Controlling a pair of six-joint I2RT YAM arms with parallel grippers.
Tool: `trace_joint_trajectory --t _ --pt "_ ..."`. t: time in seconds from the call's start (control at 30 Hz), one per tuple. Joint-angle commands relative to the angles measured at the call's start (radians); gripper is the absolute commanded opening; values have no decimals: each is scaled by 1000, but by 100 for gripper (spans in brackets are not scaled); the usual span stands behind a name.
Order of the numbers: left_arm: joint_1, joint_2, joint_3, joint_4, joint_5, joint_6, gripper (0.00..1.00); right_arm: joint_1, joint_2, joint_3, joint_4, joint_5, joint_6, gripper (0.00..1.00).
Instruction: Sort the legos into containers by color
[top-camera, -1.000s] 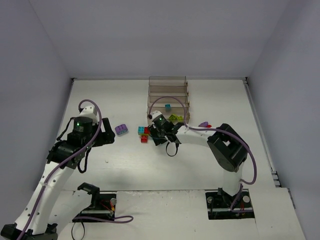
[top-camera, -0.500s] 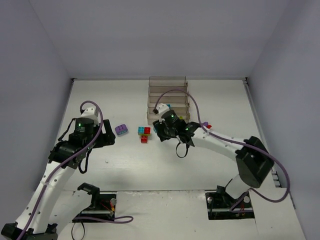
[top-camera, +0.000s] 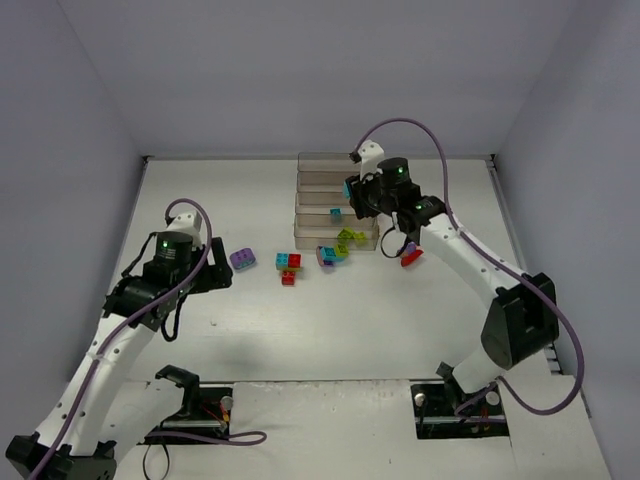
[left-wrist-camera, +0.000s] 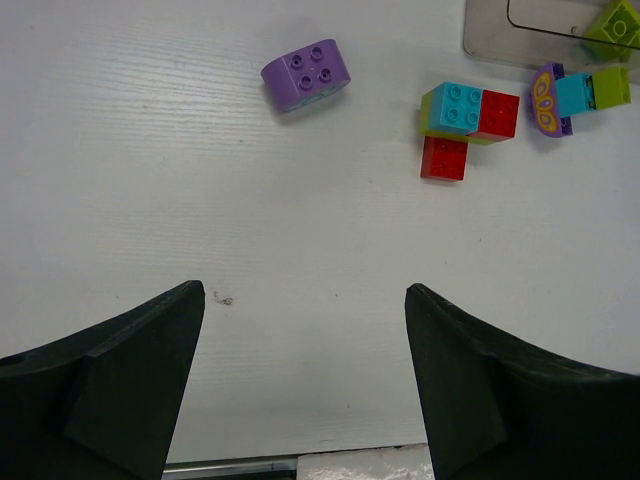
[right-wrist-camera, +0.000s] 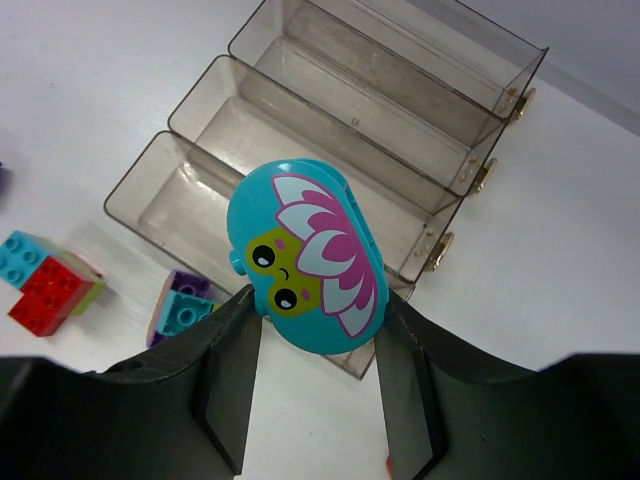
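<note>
Count: 4 stepped smoky trays in the rack (top-camera: 320, 182) at mid far edge, going by the top view; 2 grippers.

Legos:
- 1 lone purple brick (left-wrist-camera: 306, 75).
- 1 clump (left-wrist-camera: 465, 120) of 2 red, 1 cyan, 1 lime.
- 1 trio (left-wrist-camera: 575, 95): purple oval w/ yellow print, cyan, lime, just before the rack's nearest tray.
- 1 cyan brick (top-camera: 336, 213) and 2 lime bricks (top-camera: 350, 237) inside the lower trays.
- 1 red + purple bit (top-camera: 411, 255) right of the rack.

R gripper (right-wrist-camera: 318, 300) was pinched on a rounded cyan piece (right-wrist-camera: 305, 255) w/ pink petals and a small face, held above the rack. R arm reached long from the near edge, elbow by the right edge. L gripper (left-wrist-camera: 305, 295) gaped wide, nothing in it, above bare table near the purple brick, left of centre.
</note>
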Motion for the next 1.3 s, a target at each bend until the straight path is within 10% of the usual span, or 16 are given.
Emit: trace_joint_trajectory --t 0.0,0.63,0.83,1.27 --pt "-6 26 31 52 3 19 75 -32 90 93 24 -104 -100 0" --pt "-6 141 47 105 -37 -8 75 -118 503 374 -46 -130 -192 20" --pt "-6 195 63 122 -54 -45 75 -118 501 393 -46 -113 -195 52" --pt "-6 362 120 167 -153 -212 86 -118 261 293 -66 -76 -63 61"
